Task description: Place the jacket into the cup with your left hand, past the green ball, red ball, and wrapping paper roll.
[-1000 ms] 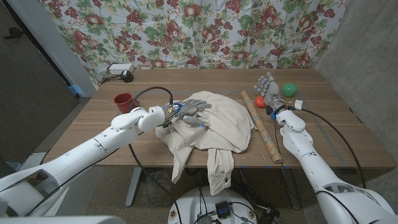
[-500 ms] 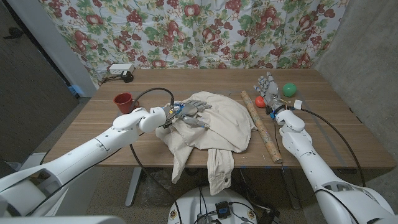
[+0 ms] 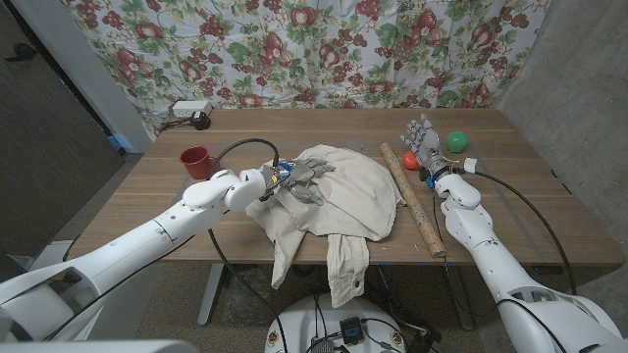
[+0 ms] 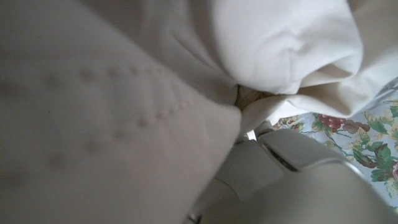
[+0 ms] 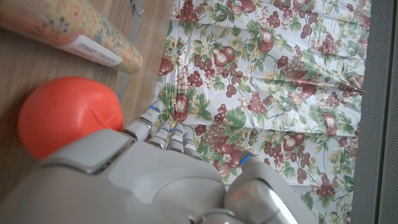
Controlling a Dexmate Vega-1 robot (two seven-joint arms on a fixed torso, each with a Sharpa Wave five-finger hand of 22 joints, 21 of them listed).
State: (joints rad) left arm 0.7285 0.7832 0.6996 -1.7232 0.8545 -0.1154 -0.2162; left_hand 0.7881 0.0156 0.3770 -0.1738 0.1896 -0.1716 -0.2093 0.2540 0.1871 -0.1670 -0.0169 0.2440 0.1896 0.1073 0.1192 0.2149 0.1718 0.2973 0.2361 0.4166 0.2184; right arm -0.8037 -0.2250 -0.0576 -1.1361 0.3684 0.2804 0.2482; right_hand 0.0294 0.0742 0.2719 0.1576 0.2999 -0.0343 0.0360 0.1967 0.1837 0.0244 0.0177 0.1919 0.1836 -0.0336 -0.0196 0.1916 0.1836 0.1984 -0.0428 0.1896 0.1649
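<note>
A cream jacket point(image 3: 343, 191) lies crumpled at the table's middle, one sleeve hanging over the front edge. My left hand point(image 3: 299, 178) sits on its left part, fingers open on the cloth. In the left wrist view bunched jacket point(image 4: 124, 93) folds press close over the left hand point(image 4: 280, 180). The red cup point(image 3: 195, 160) stands upright to the left, apart from the hand. The wrapping paper roll point(image 3: 412, 196) lies right of the jacket. The red ball point(image 3: 410, 160) and green ball point(image 3: 457, 141) flank my right hand point(image 3: 424, 137), which stands with fingers up and holds nothing.
A white power strip point(image 3: 188, 110) with cables lies at the back left. A flowered curtain point(image 3: 324, 49) hangs behind the table. In the right wrist view the red ball point(image 5: 68, 121) and the roll point(image 5: 68, 34) lie close to the right hand point(image 5: 143, 180).
My left hand has shifted slightly right and farther onto the jacket, its fingers just starting to close on the cloth. The right hand has not moved.
</note>
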